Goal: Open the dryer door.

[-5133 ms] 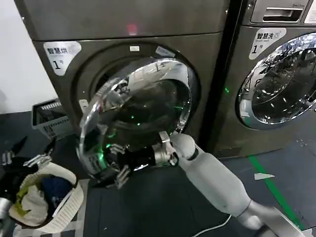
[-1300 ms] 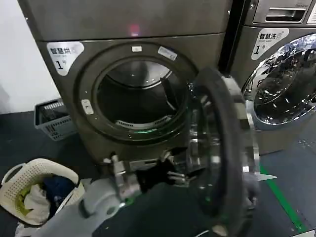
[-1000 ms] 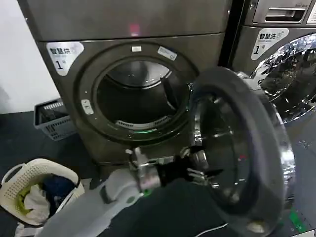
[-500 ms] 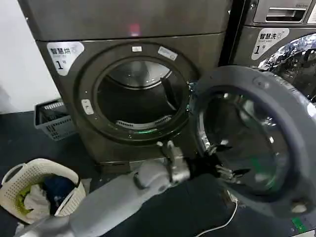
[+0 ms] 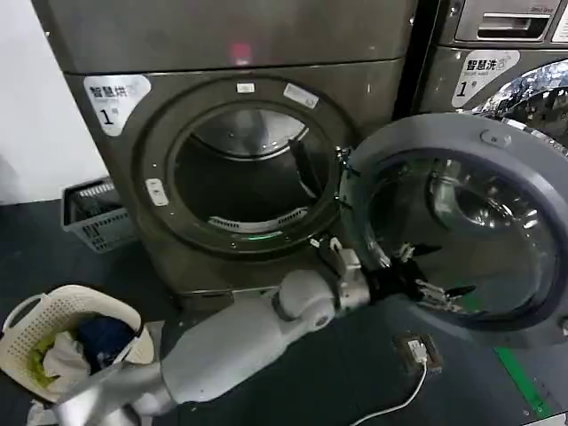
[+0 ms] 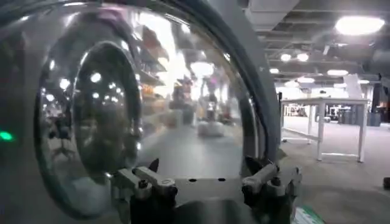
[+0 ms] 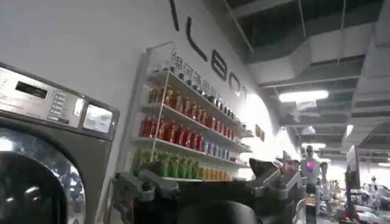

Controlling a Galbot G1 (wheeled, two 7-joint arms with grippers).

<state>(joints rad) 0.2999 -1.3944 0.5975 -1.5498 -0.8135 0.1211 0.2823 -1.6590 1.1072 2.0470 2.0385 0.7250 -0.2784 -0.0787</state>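
The dryer door [image 5: 497, 146] stands swung wide to the right of the open drum [image 5: 240, 177], its grey plastic inner face and domed glass turned toward me. My left arm reaches across from the lower left. Its gripper [image 5: 435, 273] is open, fingers spread against the lower inner side of the glass with nothing between them. In the left wrist view the same gripper [image 6: 204, 167] faces the domed glass of the door [image 6: 91, 122] at close range. My right gripper [image 7: 201, 173] is open and held off to the side, pointing up toward shelves of bottles.
A second chrome-ringed machine [image 5: 497, 53] stands directly behind the open door. On the floor are a white basket of laundry [image 5: 62, 342], a grey basket [image 5: 93, 213] by the wall, a plug and cable [image 5: 413, 348] and a green tape line [image 5: 519, 382].
The door has swung from half open to wide open toward the right. My left gripper followed it rightward along the inner face; earlier the right arm held the door's edge.
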